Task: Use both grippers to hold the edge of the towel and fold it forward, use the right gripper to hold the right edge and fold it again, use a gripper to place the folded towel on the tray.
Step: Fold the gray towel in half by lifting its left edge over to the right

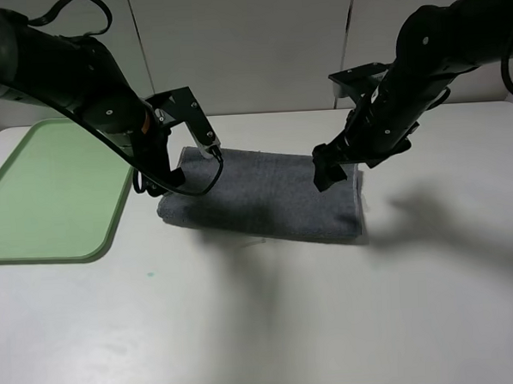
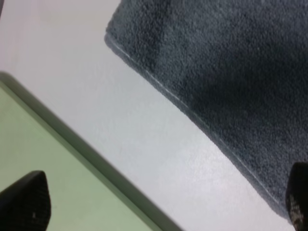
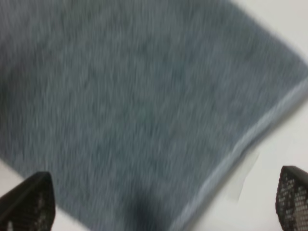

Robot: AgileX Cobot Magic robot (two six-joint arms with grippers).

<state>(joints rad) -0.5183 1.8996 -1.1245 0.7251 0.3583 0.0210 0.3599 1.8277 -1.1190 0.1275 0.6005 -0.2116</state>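
Note:
The dark grey towel [image 1: 265, 200] lies folded flat on the white table; its orange stripe is hidden. My left gripper [image 1: 163, 181] hovers open over the towel's left end, next to the pale green tray [image 1: 41, 190]. In the left wrist view the towel [image 2: 226, 72] fills one corner, the tray [image 2: 43, 163] another, and the fingertips [image 2: 24, 202] stand wide apart, holding nothing. My right gripper [image 1: 331, 169] hovers open over the towel's right end. The right wrist view shows the towel [image 3: 134, 106] with its pale stitched edge and the spread fingertips [image 3: 29, 202], empty.
The white table [image 1: 263, 321] runs wide in front of the towel and to the right. The tray sits at the table's left edge. A white wall stands behind the table. A dark edge shows at the bottom of the exterior view.

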